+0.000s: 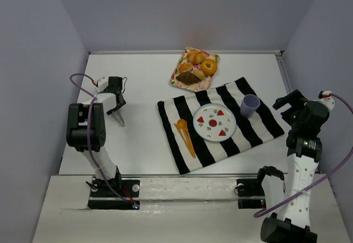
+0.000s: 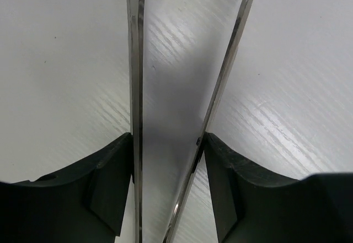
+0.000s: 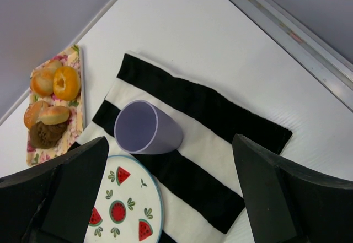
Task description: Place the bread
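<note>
The bread (image 1: 189,78) is a dark brown rough chunk on the floral tray (image 1: 175,80) at the back of the table, beside golden buns (image 1: 194,57) and a ring doughnut (image 1: 209,66). In the right wrist view the bread (image 3: 47,134) lies at the tray's (image 3: 78,123) near end. My left gripper (image 1: 117,109) is far to the left over bare table, closing on metal tongs (image 1: 119,119). Both steel arms of the tongs (image 2: 135,61) run between my left gripper's (image 2: 168,144) black fingers. My right gripper (image 1: 287,104) stands open and empty beyond the cloth's right end.
A black-and-white striped cloth (image 1: 259,124) carries a watermelon-print plate (image 1: 215,123), a lilac cup (image 1: 249,105) and orange cutlery (image 1: 186,135). From the right wrist the cup (image 3: 146,127) and plate (image 3: 127,199) lie between the fingers' lines. Walls close in the table on three sides.
</note>
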### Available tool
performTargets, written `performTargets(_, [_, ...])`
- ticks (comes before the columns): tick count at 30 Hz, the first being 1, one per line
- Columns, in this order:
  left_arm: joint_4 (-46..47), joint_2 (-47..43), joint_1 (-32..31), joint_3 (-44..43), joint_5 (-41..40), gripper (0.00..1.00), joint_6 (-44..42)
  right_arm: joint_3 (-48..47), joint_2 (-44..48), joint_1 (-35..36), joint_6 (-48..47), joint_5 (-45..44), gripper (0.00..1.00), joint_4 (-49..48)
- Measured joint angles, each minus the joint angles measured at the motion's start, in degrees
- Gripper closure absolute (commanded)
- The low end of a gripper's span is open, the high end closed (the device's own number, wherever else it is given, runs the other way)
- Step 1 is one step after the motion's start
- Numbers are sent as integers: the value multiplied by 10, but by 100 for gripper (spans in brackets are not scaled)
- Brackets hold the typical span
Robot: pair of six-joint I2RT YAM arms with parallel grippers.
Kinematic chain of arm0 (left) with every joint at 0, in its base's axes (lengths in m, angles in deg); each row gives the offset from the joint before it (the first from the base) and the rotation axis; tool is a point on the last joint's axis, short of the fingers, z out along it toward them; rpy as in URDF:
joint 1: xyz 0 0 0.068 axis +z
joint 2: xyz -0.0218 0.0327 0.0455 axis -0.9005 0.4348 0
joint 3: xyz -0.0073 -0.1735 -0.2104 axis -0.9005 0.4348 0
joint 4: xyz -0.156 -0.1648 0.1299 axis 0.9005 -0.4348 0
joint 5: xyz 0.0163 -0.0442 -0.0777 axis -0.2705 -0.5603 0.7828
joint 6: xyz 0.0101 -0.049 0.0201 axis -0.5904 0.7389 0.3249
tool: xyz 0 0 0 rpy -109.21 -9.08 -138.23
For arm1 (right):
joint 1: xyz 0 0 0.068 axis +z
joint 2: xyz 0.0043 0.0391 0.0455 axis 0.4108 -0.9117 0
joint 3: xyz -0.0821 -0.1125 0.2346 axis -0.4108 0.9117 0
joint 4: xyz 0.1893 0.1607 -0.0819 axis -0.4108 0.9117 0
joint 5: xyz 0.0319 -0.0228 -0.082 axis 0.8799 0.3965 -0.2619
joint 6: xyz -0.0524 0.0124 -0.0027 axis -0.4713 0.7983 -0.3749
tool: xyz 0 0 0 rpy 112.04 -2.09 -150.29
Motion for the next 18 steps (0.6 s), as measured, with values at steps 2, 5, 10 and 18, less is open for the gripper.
performTargets(2, [5,-7,0,7,7,45,-7,0,0,0,0,-1,0,0])
performTargets(5, [2,-37,-2,25,25,48,-22,0,2,0,0,0,0,0])
performTargets(10, [12,-112,-8,29,60,53,-44,0,5,0,-2,0,0,0])
performTargets(18, [48,-238,-16,42,160,57,-61,0,10,0,-3,0,0,0])
